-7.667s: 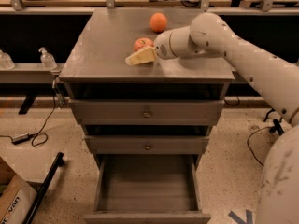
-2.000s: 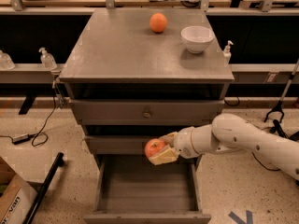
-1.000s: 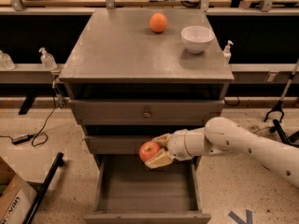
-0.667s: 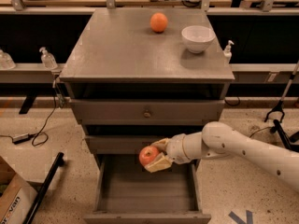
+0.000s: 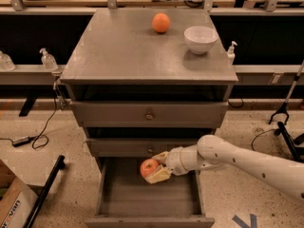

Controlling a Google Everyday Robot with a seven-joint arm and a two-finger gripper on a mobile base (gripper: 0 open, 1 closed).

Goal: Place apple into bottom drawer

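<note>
Foreground: the bottom drawer (image 5: 142, 201) of the grey table (image 5: 118, 56) stands pulled out, with a plain grey inside. Over its rear part, just below the middle drawer (image 5: 118, 147), the claw (image 5: 156, 167) is clenched on the apple (image 5: 148, 167), with one pale finger above the fruit and one beneath it. The white arm (image 5: 247, 163) enters from the lower right and reaches leftward to the drawer.

The apple is small and round, red with a paler pinkish-yellow patch. It shows no evident long axis, and which way its dimpled top points cannot be told. Whether it touches the drawer floor cannot be told either.

Middle ground: the middle drawer and the top drawer (image 5: 109, 115) are pushed in, each with a small central knob.

Background: on the table top lie an orange fruit (image 5: 161, 22) and, to its right and apart from it, a white bowl (image 5: 200, 39) standing upright. A pump bottle (image 5: 231, 51) stands just past the table's right edge.
</note>
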